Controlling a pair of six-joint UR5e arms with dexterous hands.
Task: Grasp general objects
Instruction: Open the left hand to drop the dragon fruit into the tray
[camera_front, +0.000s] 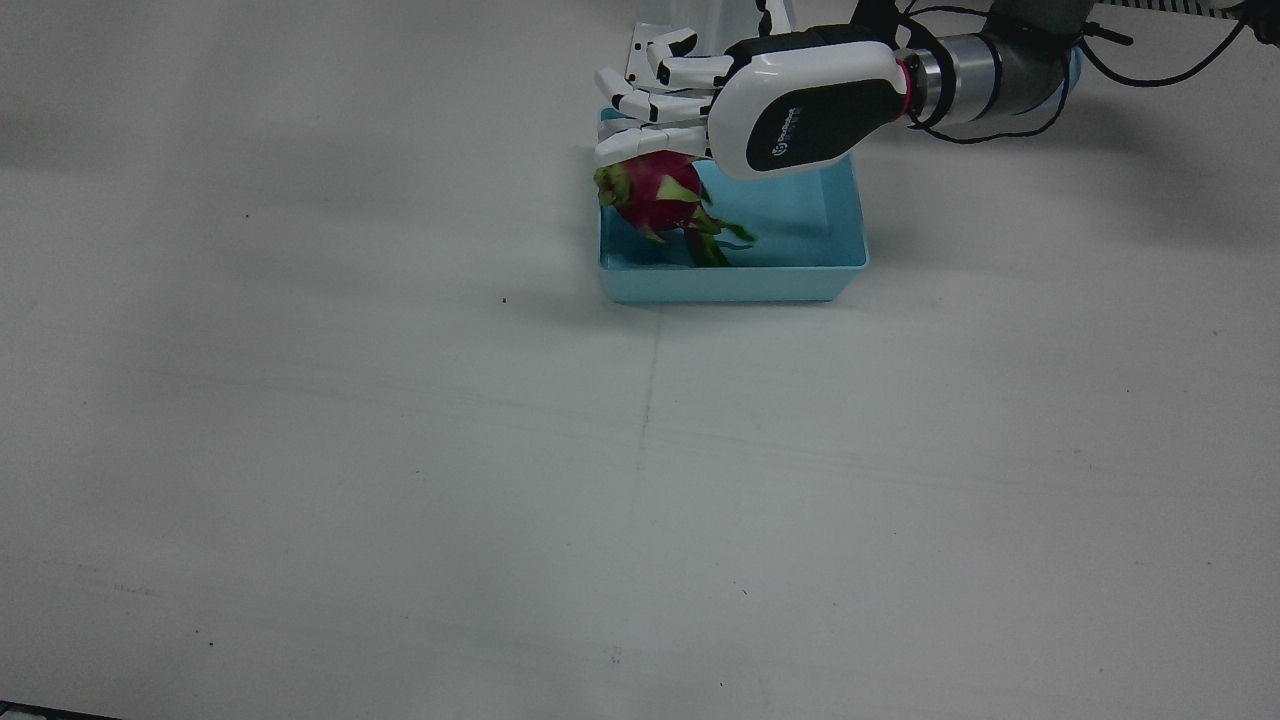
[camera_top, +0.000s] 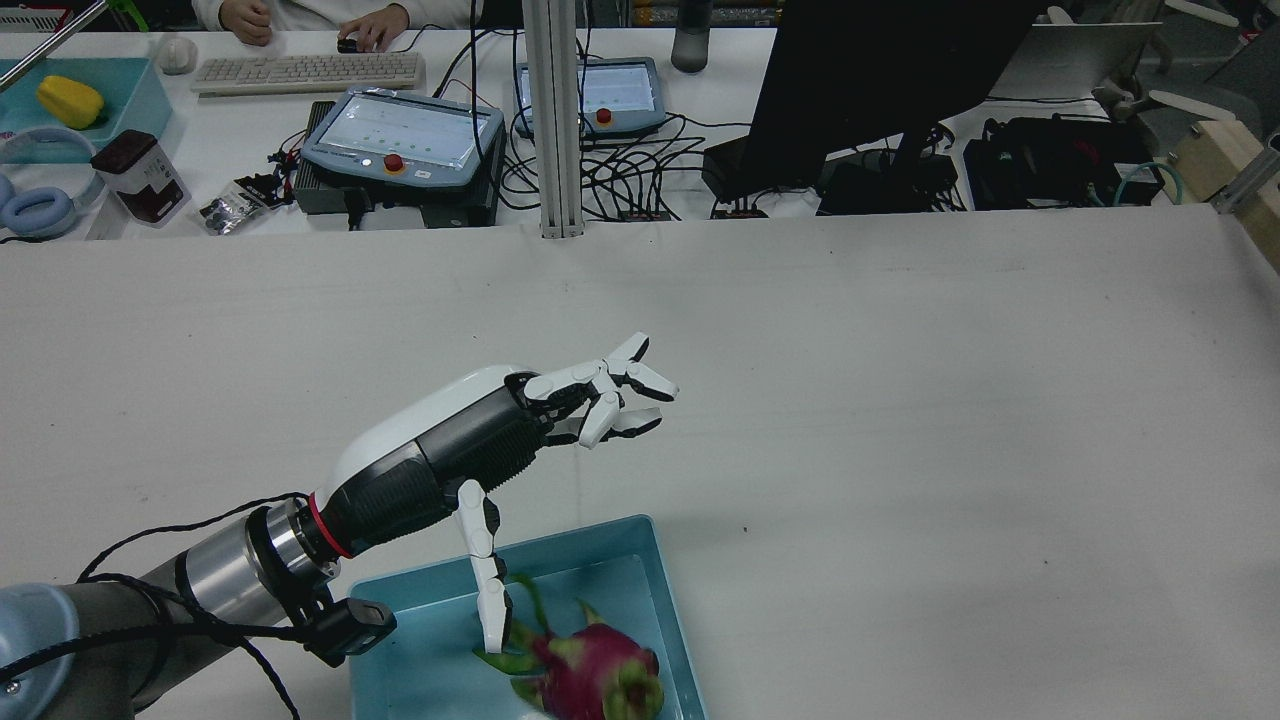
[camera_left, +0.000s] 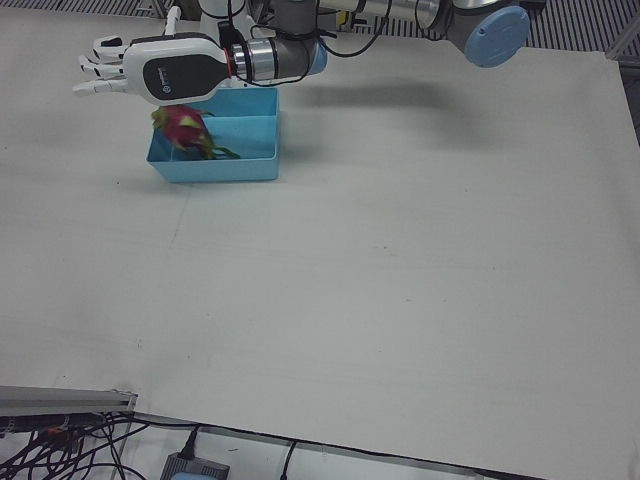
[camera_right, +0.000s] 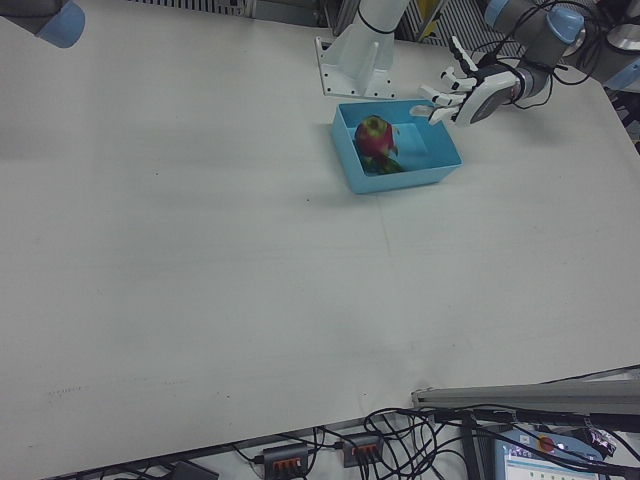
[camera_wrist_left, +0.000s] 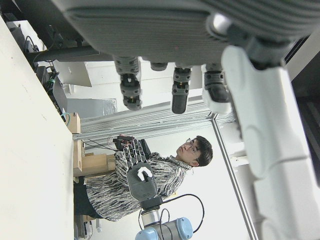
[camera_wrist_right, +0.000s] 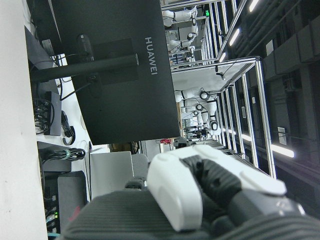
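Note:
A pink dragon fruit (camera_front: 655, 195) with green scales lies inside the light blue bin (camera_front: 730, 285), toward the bin's side nearest my right arm. My left hand (camera_front: 800, 110) hovers above the bin, open, its fingers stretched forward past the rim. In the rear view the left hand (camera_top: 470, 440) lets its thumb hang down beside the dragon fruit (camera_top: 600, 675), with nothing held. The bin (camera_top: 420, 600) sits at the robot's near edge. The right hand (camera_wrist_left: 140, 170) shows far off in the left hand view, raised with fingers spread and empty.
The bin (camera_left: 215, 168) stands close to the white arm pedestal (camera_right: 360, 50). Behind the far table edge are a monitor (camera_top: 880, 80), control pendants (camera_top: 400, 140), a keyboard (camera_top: 305, 72) and cables. A person (camera_wrist_left: 150, 180) stands behind the right hand.

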